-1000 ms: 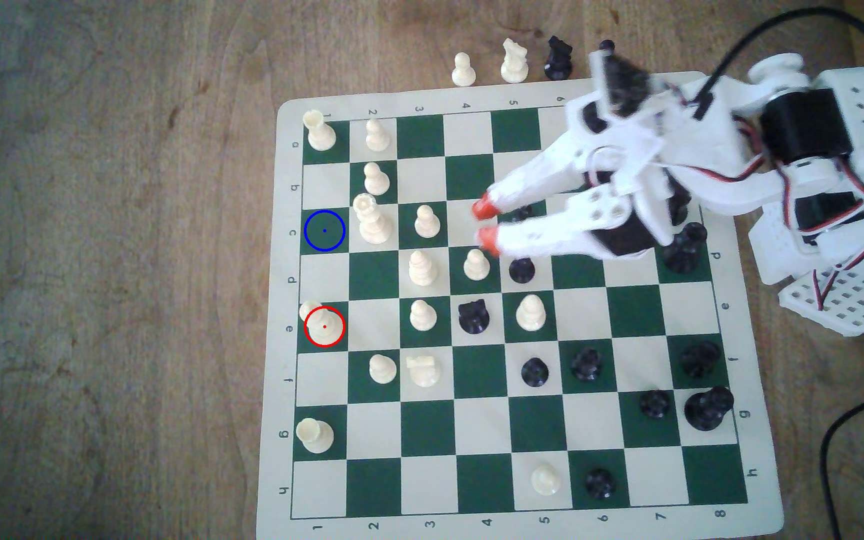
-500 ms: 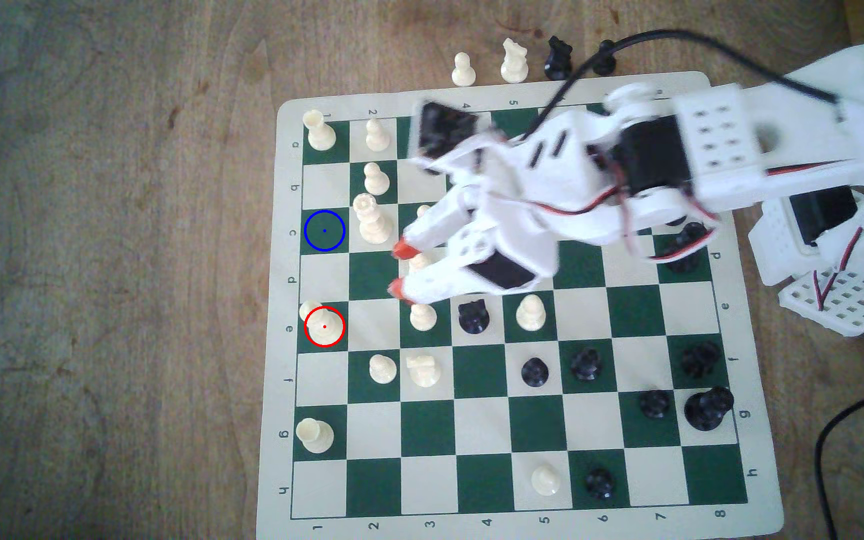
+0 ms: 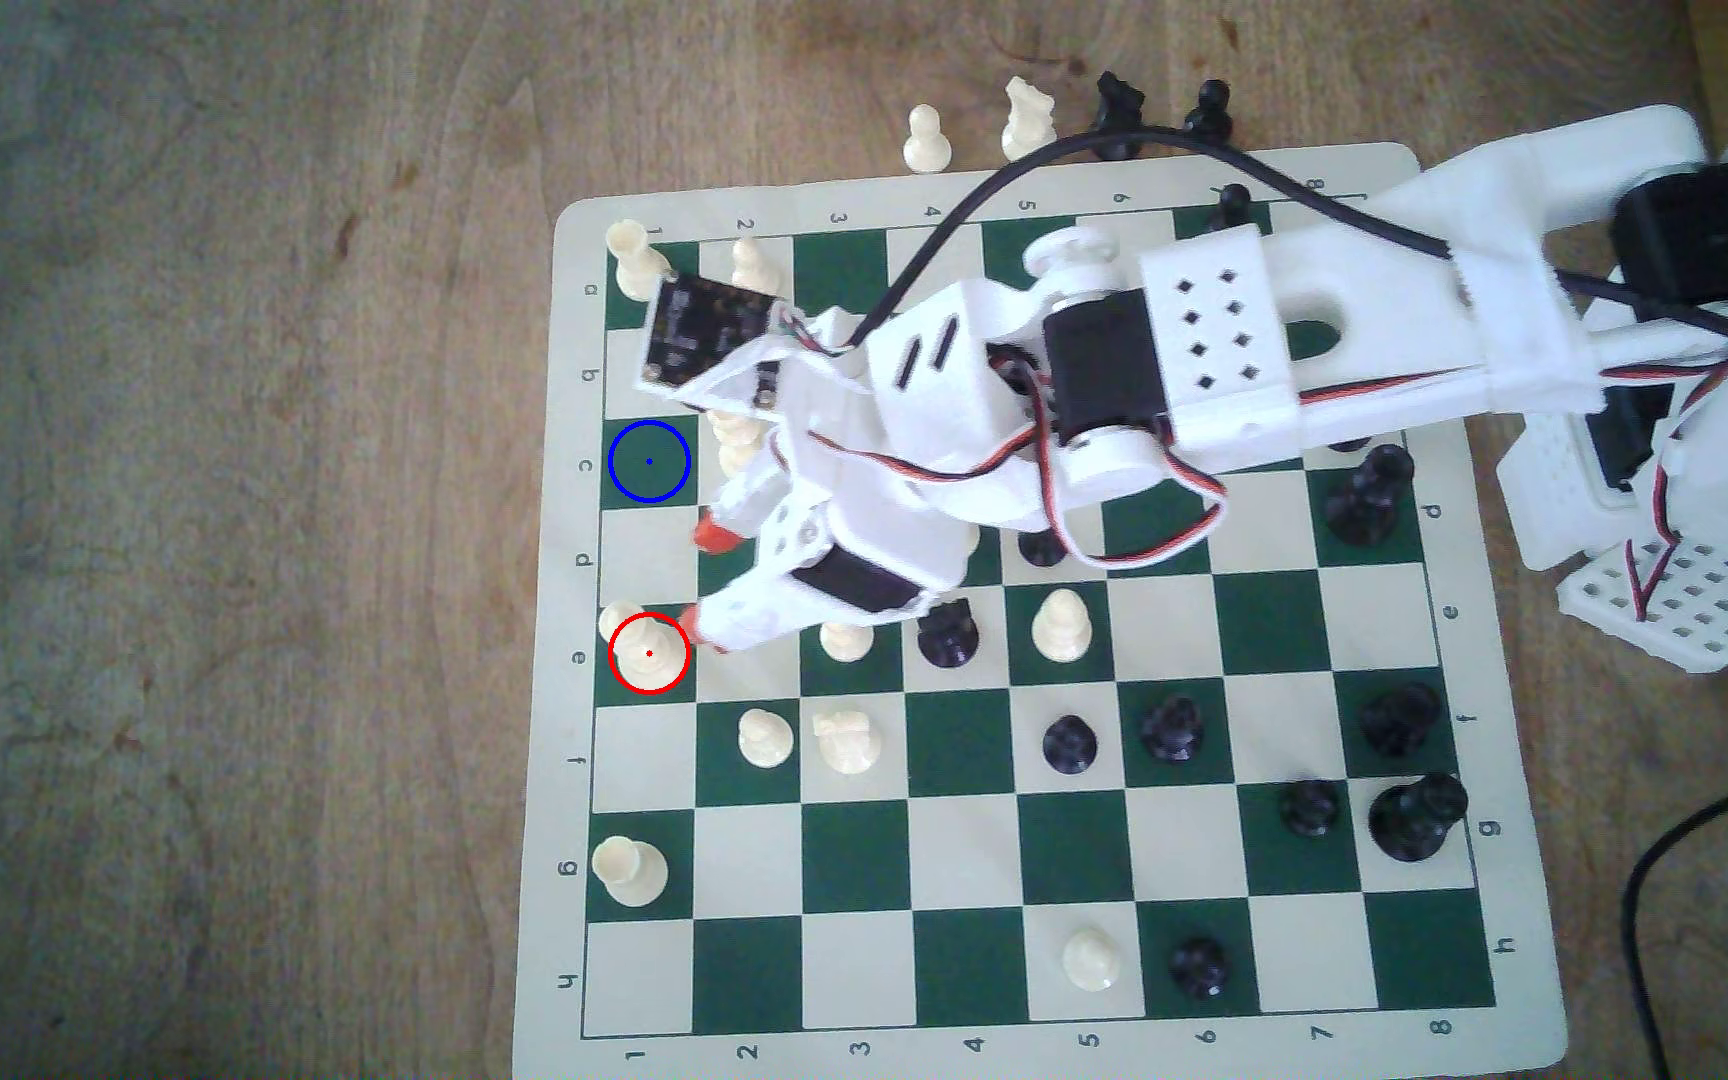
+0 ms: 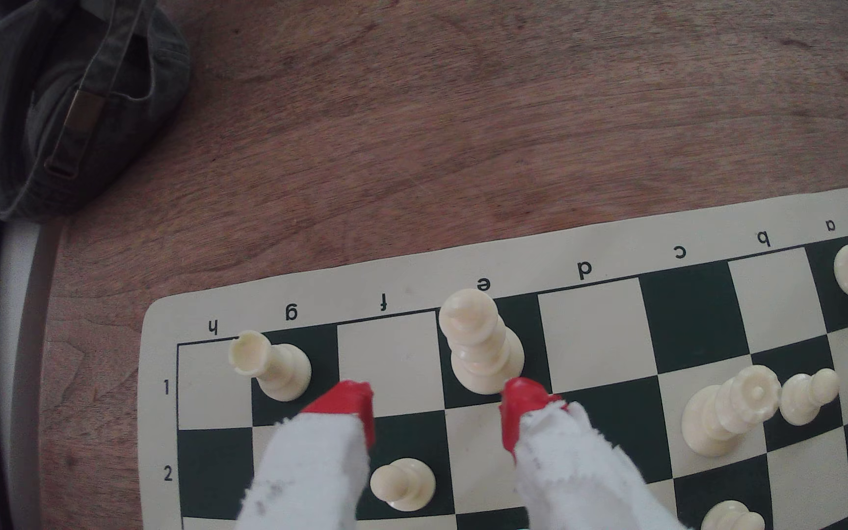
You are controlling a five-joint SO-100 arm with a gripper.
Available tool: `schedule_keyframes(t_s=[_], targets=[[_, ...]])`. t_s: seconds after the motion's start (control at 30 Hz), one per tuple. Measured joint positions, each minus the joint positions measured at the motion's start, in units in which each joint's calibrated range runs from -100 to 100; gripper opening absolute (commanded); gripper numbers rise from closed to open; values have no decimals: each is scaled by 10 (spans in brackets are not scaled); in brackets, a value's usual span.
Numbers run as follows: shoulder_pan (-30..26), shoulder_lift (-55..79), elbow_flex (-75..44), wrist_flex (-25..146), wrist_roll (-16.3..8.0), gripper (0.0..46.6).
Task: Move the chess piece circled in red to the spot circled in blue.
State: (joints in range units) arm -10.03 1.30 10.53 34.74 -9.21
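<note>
The chess piece circled in red point(image 3: 649, 652) is a tall cream piece on the dark square at e1, at the board's edge on the exterior view's left. In the wrist view the same piece point(image 4: 480, 346) stands upright just beyond my red fingertips point(image 4: 524, 407), closer to one tip than to the other. My gripper point(image 3: 702, 579) is open and holds nothing; it hovers just to the exterior view's right of the piece, and its nearer tip almost touches the red ring. The spot circled in blue point(image 3: 649, 461) is the bare green square at c1, two squares up the same column.
A cream queen point(image 4: 733, 407) stands at c2 beside the blue spot. Cream rooks stand at g1 point(image 3: 629, 870) and a1 point(image 3: 636, 260), and a pawn point(image 3: 764, 737) at f2. Captured pieces point(image 3: 1026, 119) stand off the board's far edge. A dark cap point(image 4: 65, 102) lies on the wooden table.
The arm has swept from the board's middle toward the exterior view's left and downward, now reaching the second column beside the red-circled piece. The fingers have spread wider apart.
</note>
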Motion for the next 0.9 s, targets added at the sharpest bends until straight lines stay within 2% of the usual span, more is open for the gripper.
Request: schedule_keyframes(t_s=[0.33,0.9], targets=[[0,80,-30,-10,20,152],[0,192,-136,-18,23,153]])
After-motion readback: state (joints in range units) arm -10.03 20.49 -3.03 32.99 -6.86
